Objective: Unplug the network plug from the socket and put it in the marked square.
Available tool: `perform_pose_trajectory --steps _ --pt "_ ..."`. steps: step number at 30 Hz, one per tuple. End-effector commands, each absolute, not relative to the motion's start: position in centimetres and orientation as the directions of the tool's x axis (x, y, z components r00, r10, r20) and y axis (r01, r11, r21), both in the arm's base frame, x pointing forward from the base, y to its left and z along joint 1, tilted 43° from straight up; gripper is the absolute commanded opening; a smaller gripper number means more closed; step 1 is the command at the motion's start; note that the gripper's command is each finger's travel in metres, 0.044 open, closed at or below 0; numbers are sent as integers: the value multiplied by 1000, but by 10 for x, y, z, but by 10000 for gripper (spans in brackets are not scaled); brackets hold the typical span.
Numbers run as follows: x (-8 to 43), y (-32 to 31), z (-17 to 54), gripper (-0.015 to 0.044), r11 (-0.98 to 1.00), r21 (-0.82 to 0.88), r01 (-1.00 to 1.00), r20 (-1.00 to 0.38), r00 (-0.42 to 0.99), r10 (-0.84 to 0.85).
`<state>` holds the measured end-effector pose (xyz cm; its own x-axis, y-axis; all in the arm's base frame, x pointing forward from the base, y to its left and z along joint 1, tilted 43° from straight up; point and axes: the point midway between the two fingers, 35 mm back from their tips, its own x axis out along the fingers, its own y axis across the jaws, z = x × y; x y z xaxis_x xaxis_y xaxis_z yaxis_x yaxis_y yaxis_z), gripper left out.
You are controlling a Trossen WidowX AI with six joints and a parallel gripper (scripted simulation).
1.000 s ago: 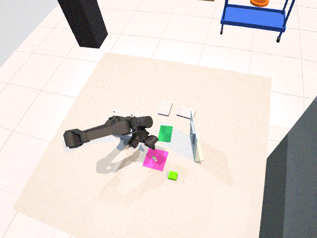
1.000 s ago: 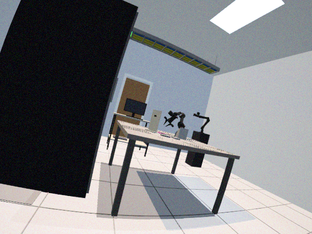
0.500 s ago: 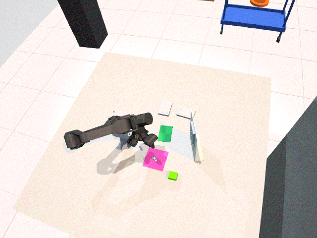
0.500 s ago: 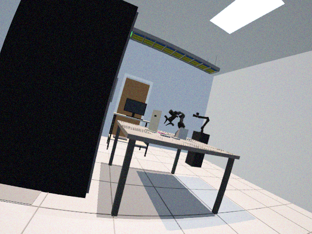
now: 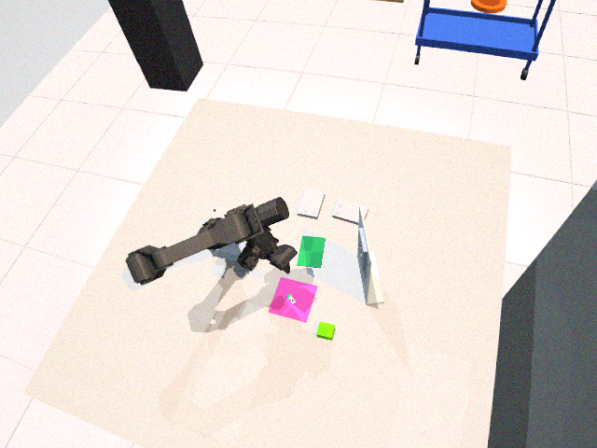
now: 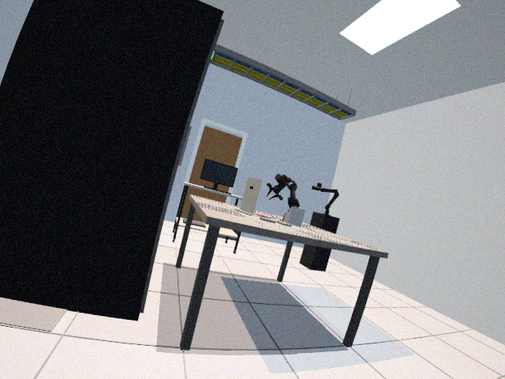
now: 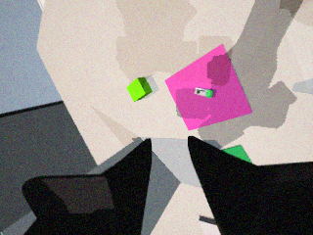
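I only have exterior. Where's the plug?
Observer: Lying on the magenta square, inside its edges, as top and wrist show.
Operator: Anything between the tool's fingertips?
Observer: No. In the wrist view the tool is open, a bare gap between its tips; the plug is apart from it.
Operator: Any loose item by the square?
Observer: A lime block, just off it, not touching.

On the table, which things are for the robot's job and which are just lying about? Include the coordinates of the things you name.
For the job:
- small white-and-green plug (image 5: 291, 299) (image 7: 201, 92)
- flat pink square (image 5: 283, 308) (image 7: 235, 105), probably the marked one
- upright pale panel (image 5: 375, 284) (image 6: 251, 197)

Just lying about, it seems:
- lime-green block (image 5: 325, 329) (image 7: 139, 89)
- flat dark-green square (image 5: 311, 251) (image 7: 239, 154)
- two flat white plates (image 5: 310, 203) (image 5: 346, 212)
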<state>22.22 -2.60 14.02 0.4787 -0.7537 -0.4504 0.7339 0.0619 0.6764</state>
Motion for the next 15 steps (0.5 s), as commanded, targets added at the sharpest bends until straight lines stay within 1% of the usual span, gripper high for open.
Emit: perform_pose_trajectory --steps 1,15 --pt "222 -20 148 156 62 678 732 -446 477 -757" --pt "219 4 179 156 76 685 724 -426 484 -765"
